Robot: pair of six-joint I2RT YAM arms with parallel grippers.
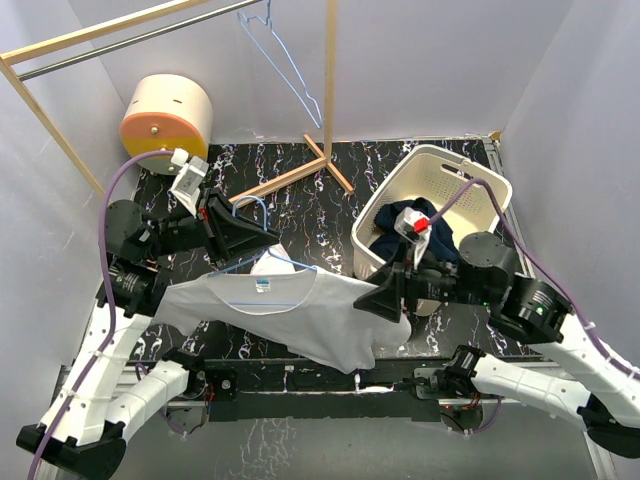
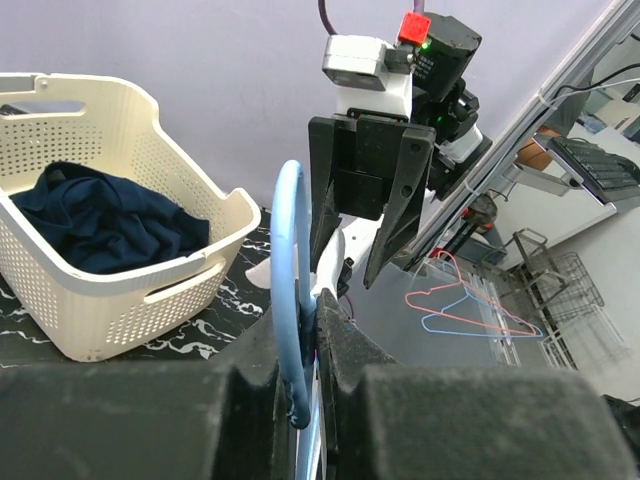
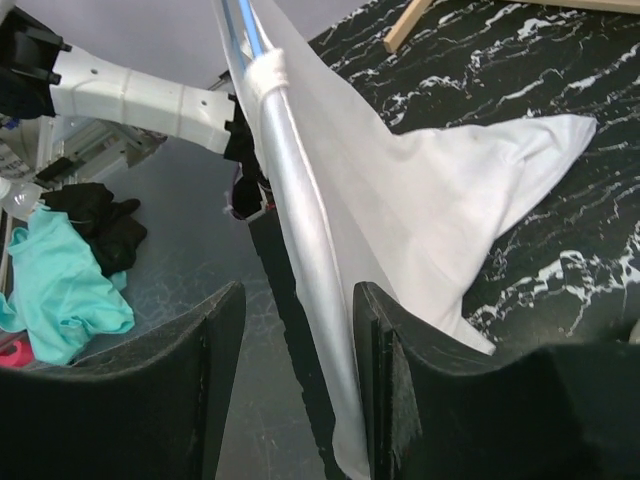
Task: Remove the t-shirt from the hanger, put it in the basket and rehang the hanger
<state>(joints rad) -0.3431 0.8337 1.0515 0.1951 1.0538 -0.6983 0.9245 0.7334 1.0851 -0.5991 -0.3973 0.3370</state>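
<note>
White t-shirt (image 1: 300, 320) hangs on a light-blue hanger (image 2: 287, 270), spread in the air over the black marbled bench (image 1: 330, 205) between the two arms. The left jaws are clamped together on the hanger's hook, which rises upright out of their grip. The right jaws stand apart at the end of the shirt nearest the basket. From the right wrist, a long fold of the white fabric drops through the gap between them; whether it touches either side I cannot tell. Just behind the right arm sits a cream perforated basket (image 1: 430, 150) holding a dark navy garment (image 2: 100, 215). At the back stands a wooden rack (image 1: 329, 80) with a second blue hanger (image 1: 285, 60) on its rail, and a cream and orange drum (image 1: 165, 120) sits at the back left.
</note>
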